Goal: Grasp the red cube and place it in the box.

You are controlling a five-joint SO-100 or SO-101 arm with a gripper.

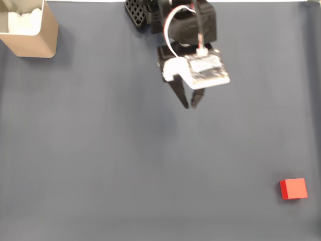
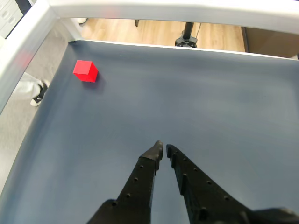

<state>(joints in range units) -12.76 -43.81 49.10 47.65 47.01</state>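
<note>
In the fixed view the box [image 1: 31, 35] holds white padding [image 1: 24, 22] at top left, well apart from the red cube [image 1: 293, 189] at lower right, while my empty gripper [image 2: 163, 149] shows nearly closed fingertips in the wrist view.

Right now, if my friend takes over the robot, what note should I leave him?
Pincer: nearly shut, holding nothing, hanging over the bare middle of the mat.
Cube: alone on the mat, near the bottom right corner in the fixed view, far from the pincer; upper left in the wrist view.
Box: at the top left corner in the fixed view, white padding inside, no cube seen in it.
Done: nothing yet.
Left: open the pincer, reach the cube, grab it, carry it across to the box and drop it in.
</note>
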